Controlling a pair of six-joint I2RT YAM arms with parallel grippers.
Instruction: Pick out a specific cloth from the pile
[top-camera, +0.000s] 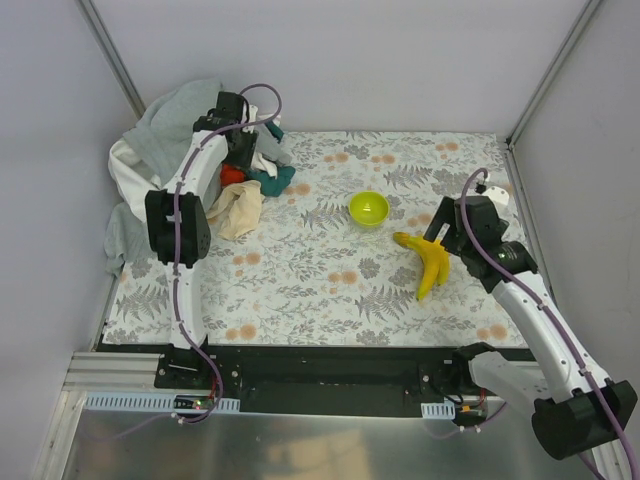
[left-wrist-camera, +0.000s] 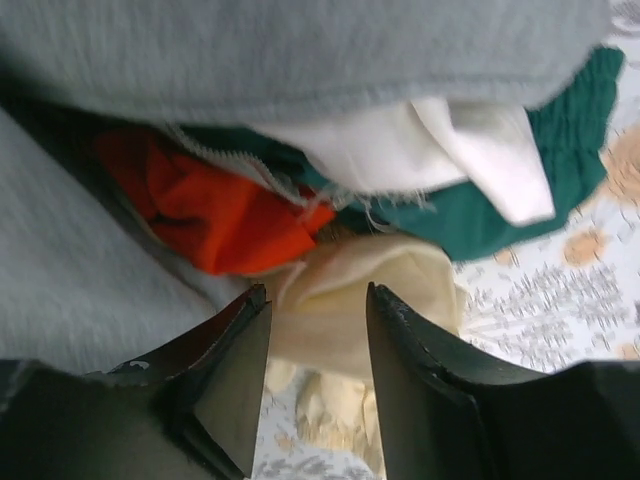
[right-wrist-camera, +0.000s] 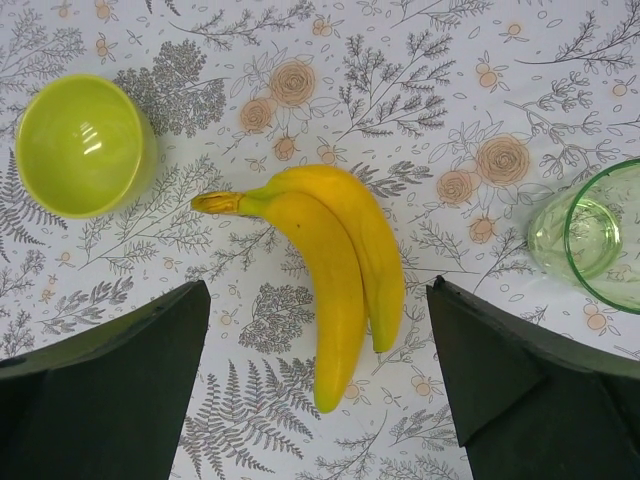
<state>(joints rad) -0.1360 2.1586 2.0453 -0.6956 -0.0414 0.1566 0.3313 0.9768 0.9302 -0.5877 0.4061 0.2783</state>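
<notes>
Floral tablecloth (top-camera: 330, 290), upper left: we see the pile (top-camera: 150, 130), the cloth (left-wrist-camera: 215, 210) wedged under the grey sweatshirt (left-wrist-camera: 300, 50). Left gripper (left-wrist-camera: 318, 295) sits just below it, jaws apart, holding nothing. Right gripper (right-wrist-camera: 318, 295) is spread wide over the bananas (right-wrist-camera: 345, 260).

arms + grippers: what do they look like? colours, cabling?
The left arm and right arm both have white links with black joint housings, and a purple cable runs loosely along each. The left gripper and right gripper have plain matte-black, wedge-shaped fingers. No markings are visible.
</notes>
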